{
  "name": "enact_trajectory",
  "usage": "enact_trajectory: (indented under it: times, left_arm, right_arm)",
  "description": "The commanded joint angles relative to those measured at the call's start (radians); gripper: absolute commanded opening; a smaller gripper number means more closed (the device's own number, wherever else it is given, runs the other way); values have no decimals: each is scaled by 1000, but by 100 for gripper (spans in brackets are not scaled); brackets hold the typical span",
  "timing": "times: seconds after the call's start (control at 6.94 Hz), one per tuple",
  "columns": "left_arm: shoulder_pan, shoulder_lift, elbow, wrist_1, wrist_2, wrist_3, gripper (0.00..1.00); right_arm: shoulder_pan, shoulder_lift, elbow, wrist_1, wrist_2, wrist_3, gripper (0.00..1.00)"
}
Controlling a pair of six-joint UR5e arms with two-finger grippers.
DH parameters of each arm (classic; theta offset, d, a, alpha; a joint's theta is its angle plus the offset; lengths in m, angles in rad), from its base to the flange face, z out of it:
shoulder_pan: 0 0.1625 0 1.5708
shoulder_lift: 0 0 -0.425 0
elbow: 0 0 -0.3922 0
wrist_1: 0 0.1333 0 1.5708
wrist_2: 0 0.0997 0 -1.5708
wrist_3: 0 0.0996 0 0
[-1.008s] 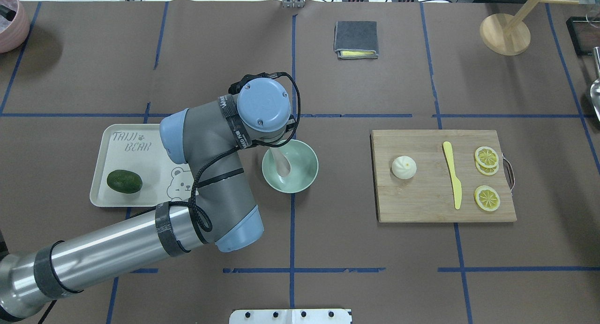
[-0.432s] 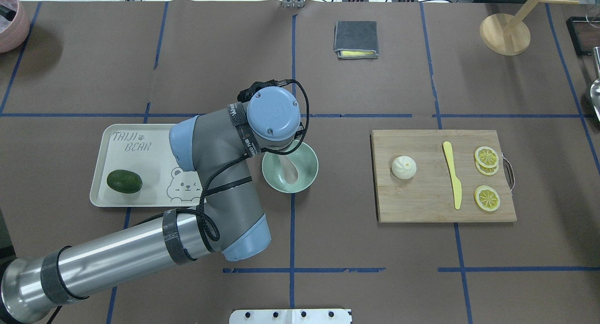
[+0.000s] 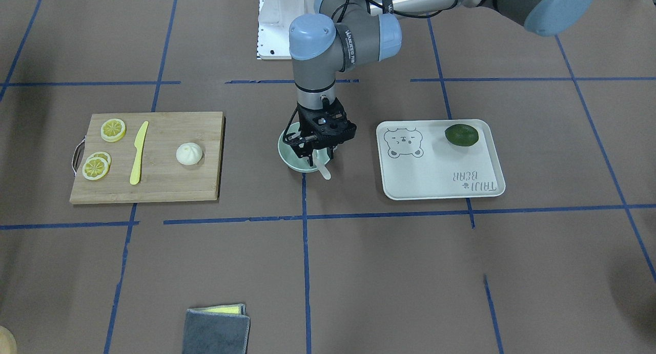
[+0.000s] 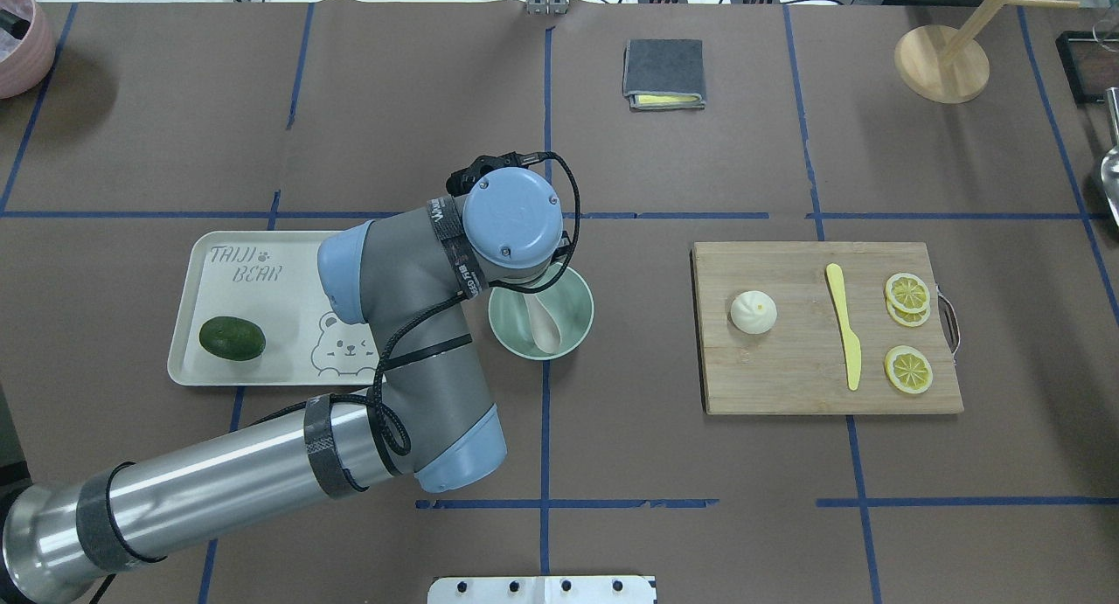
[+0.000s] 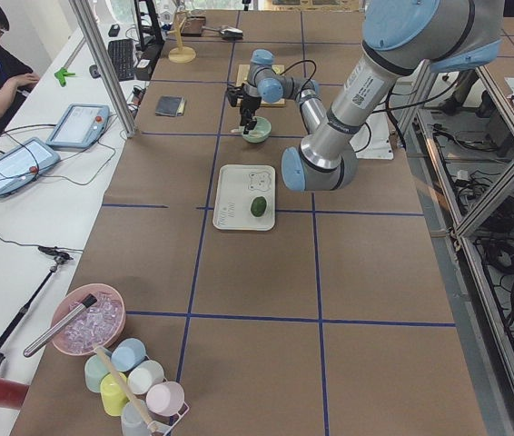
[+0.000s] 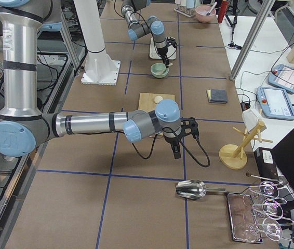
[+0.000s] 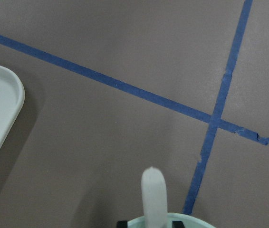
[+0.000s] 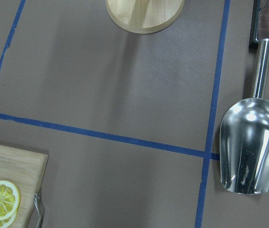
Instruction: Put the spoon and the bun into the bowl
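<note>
The pale mint-green bowl [image 4: 577, 300] stands at mid-table. The off-white spoon [image 4: 544, 324] lies in it, scoop on the bottom, handle sticking out over the rim [image 3: 323, 169]. My left gripper [image 3: 318, 157] hangs just above the bowl, hidden under the wrist in the overhead view. In the left wrist view the spoon handle [image 7: 153, 199] rises between the jaws with a gap on each side, so the gripper looks open. The white pleated bun [image 4: 753, 312] sits on the wooden board. My right gripper [image 6: 176, 153] shows only in the exterior right view; I cannot tell its state.
The wooden cutting board [image 4: 787, 377] also holds a yellow knife [image 4: 844, 324] and lemon slices [image 4: 907, 291]. A white bear-print tray [image 4: 227, 263] with a dark green fruit [image 4: 232, 338] lies left of the bowl. A grey cloth [image 4: 663, 72], a wooden stand [image 4: 941, 62] and a metal scoop [image 8: 251, 142] lie farther off.
My left wrist has shifted only slightly over the bowl. The spoon has tipped from nearly upright to lying in the bowl, and the jaws now stand apart from it.
</note>
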Motion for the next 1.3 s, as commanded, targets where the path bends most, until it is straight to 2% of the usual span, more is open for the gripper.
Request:
enact_trajectory:
  times: [0.0,0.14,0.29,0.58,0.86,1.01,1.15]
  left_arm:
    - [-2,68,-107,2,-4,180,100]
    - [-11,157,-239,3,-13,398,100]
    - [-78,209,-312,5,-30,595,100]
    - [-231,336,-429,2,-154,882,100]
    - [-501,457,-414,-6,-371,1076,100]
    - [-608,484,-372,0,-410,1289,100]
    - [-720,524,-280,-4,-494,1451,100]
  right_arm:
    - [-1,2,3,0,6,1,100]
    - [-9,2,25,4,9,1,100]
    - [-36,9,61,4,3,4,100]
    - [-156,86,102,1,-8,68,100]
    - [-312,131,202,-5,-34,316,100]
    - [-395,176,217,-8,-73,424,100]
    - [-470,218,217,-9,-125,526,100]
